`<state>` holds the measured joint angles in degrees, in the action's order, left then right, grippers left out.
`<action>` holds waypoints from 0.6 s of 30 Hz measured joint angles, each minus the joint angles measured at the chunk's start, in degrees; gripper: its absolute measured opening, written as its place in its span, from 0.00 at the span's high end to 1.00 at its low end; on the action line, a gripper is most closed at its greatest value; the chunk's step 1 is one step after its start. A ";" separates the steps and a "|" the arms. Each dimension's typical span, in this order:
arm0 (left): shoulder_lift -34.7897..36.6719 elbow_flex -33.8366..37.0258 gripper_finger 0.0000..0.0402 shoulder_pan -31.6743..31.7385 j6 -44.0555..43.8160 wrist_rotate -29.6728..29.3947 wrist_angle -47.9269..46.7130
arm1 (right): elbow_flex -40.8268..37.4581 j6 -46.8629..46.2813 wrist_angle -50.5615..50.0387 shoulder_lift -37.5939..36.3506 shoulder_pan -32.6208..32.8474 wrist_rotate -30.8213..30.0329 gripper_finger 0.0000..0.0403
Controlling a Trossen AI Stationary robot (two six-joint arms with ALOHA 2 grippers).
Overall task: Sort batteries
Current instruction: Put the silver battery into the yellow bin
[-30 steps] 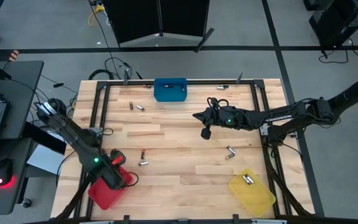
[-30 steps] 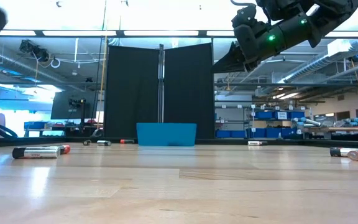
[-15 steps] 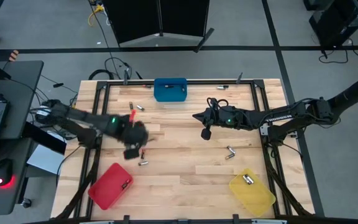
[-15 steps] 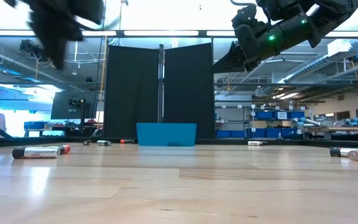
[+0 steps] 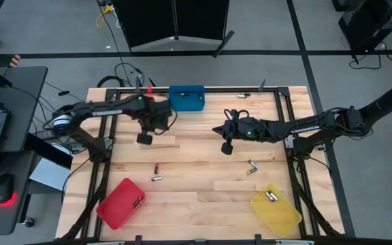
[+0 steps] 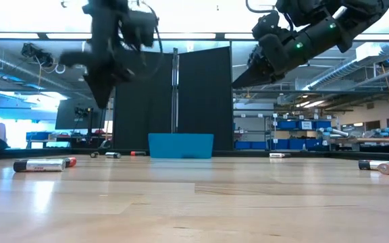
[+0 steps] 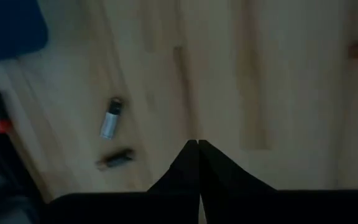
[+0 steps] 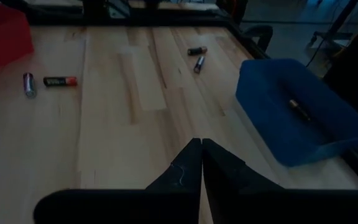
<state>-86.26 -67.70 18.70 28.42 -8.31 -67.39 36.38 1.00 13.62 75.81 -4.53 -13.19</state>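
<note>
Pale wood table (image 5: 196, 184), high view: butcher-block top in a black frame, seen from straight above.
Bins, high view: blue bin (image 5: 186, 98) at the far edge, red bin (image 5: 120, 204) at the near left corner, yellow bin (image 5: 275, 207) at the near right corner.
Batteries, high view: two batteries (image 5: 157, 173) lie left of centre; two batteries lie right of centre; one sits in the yellow bin (image 5: 273, 197) and one in the red bin (image 5: 136, 201).
Left gripper (image 5: 143, 138), high view: above the far left part of the table, just left of the blue bin.
Right gripper (image 5: 226, 146), high view: above the table's middle right, well apart from the loose batteries.
Low view: blue bin (image 6: 180, 145) stands at the far edge; batteries (image 6: 40, 164) lie at left, more (image 6: 382, 165) at right; both arms hang high above the wood.
Left wrist view: fingers (image 7: 219, 167) pressed together, holding nothing; two batteries (image 7: 110, 120) lie on the wood beyond.
Right wrist view: fingers (image 8: 188, 160) meet at the tips, empty; a dark battery (image 8: 301, 109) lies in the blue bin (image 8: 272, 134); four more (image 8: 59, 81) rest on the table.
</note>
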 joint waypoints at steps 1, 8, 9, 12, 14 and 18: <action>-1.43 0.00 1.00 1.27 2.13 -0.79 1.13 | 0.00 0.00 -0.23 0.00 0.11 0.00 0.94; -11.22 0.00 1.00 8.49 15.06 -4.81 5.41 | 0.00 0.14 -0.83 0.00 1.82 0.00 0.95; -12.27 0.00 0.99 9.36 16.06 -5.37 5.93 | 0.00 0.14 -0.89 0.00 2.03 0.00 0.95; -14.51 0.02 0.98 11.64 16.39 -5.84 7.93 | 0.00 0.17 -0.91 0.00 2.55 0.00 0.95; -15.55 0.02 0.96 12.82 16.40 -6.11 9.19 | 0.00 0.22 -0.91 0.00 2.70 0.00 0.95; -16.66 0.02 0.89 13.57 16.39 -7.15 10.59 | 0.00 0.18 -1.01 0.00 2.96 0.00 0.95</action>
<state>-102.93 -67.68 32.26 44.81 -15.46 -56.80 36.38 1.17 12.61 75.81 -1.57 -13.19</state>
